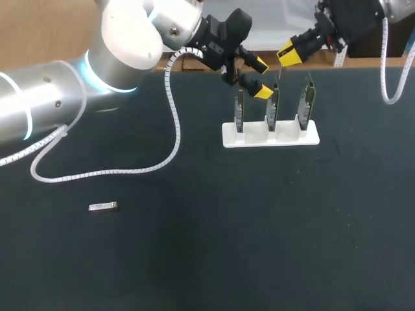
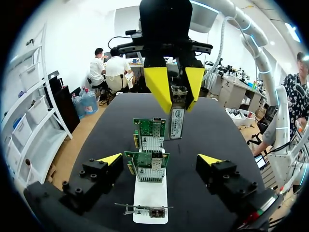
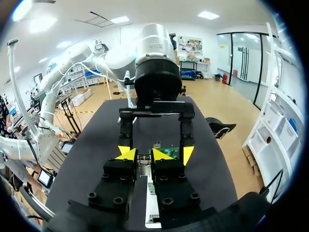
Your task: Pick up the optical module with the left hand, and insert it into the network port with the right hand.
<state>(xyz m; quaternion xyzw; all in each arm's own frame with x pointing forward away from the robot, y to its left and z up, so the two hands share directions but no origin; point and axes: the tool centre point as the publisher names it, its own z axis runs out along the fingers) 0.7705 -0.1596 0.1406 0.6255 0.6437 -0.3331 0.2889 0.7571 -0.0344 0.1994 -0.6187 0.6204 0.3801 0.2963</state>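
The right gripper (image 2: pixel 176 89) came in from the far right corner and hung above the white stand (image 1: pixel 230 137). Its jaws were closed on the optical module (image 2: pixel 177 118), a slim silver piece pinched from both sides between the yellow tips and pointing down towards the dark surface (image 1: pixel 194 246). From the left wrist view the module sat just beside the farthest of the three network cards (image 1: pixel 272 110), near its top edge. I could not tell whether it touched the card.

The three green cards stood upright in a row in the white stand, each in its own slot. Each carried a metal port cage (image 2: pixel 155 166) at one edge.

The left gripper (image 1: pixel 260 78) was at the other end of the row, close to the nearest card and looking along the line of cards towards the right gripper. Its jaws stood wide open and held nothing, one yellow tip to each side of the row. The left arm reached across from the left side, and its white coiled cable (image 1: pixel 175 129) drooped down and trailed over the surface.

Well apart from all this, out towards the near left of the surface, a second silver module (image 1: pixel 102 207) lay flat on its own, with neither gripper near it.
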